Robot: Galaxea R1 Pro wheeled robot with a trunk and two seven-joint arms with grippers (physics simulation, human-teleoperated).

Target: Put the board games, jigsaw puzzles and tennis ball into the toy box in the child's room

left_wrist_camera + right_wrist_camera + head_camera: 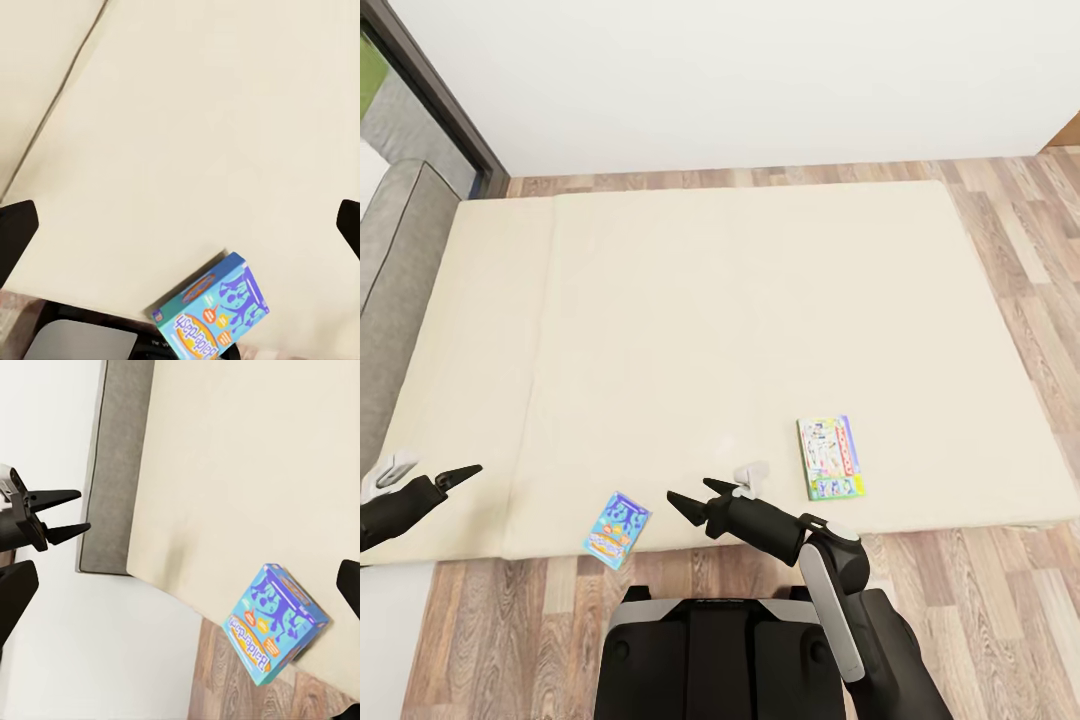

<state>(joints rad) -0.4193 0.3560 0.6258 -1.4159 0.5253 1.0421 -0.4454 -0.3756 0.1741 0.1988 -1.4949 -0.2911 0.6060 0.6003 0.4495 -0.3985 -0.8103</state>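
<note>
The blue game (618, 529) lies flat at the bed's (760, 300) near edge, one corner hanging over the floor (510, 620). The white game (830, 458) lies flat, well apart towards the right. The right gripper (694, 498) hovers between them, fingers spread; the left gripper (462, 473) hovers over the bed's left end, fingers parted and empty.

The bed (740, 330) has a plain pale beige mattress, with a grey headboard (395, 290) at 9 o'clock. At about 6 o'clock on it lies a small blue board game (618, 529) printed with darker blue cartoon figures and orange spots. Toward 4 o'clock a white board game (830, 458) carries a red logo strip and a green edge. Both claws (695, 497) (462, 474) are black. The floor (1030, 260) is brown-grey wood planking, the wall (760, 70) white.
</note>
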